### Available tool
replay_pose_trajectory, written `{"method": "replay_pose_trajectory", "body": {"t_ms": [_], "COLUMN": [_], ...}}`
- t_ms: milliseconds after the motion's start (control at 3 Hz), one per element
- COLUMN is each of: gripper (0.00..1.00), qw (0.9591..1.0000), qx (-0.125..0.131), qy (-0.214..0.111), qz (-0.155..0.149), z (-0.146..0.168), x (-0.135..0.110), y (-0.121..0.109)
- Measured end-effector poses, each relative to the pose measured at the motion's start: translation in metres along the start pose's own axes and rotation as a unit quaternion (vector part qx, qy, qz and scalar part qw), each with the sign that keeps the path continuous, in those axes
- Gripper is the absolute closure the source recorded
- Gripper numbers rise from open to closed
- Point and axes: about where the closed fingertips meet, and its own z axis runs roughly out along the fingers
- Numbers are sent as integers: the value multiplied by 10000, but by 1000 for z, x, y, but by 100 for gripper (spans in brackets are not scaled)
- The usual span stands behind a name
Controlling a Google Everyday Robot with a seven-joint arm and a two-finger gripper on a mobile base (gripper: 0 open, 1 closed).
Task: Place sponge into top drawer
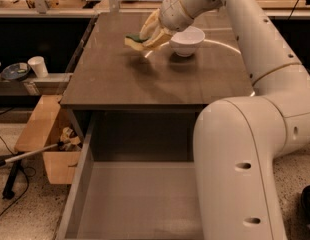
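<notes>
gripper (147, 35) at upper centre clamping the sponge (133, 41), wavy green top on yellow foam, hanging just over smooth brown table (120, 86), round white bowl (187, 40) sitting just right, top drawer (135, 204) standing open at bottom, flat grey floor, low walls

Outstretched arm, end effector (148, 35) clenched aloft

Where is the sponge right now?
Camera view: the sponge is held in the hand, just above the far tabletop, immediately left of the white bowl.
</notes>
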Motion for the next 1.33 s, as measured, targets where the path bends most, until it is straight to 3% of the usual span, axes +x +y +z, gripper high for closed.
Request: {"method": "replay_pose_trajectory", "body": {"t_ms": [1333], "gripper": [100], "qw": [9997], "qx": [41], "qy": [119], "qz": [227], "z": [-48], "x": [-9], "y": [54]}}
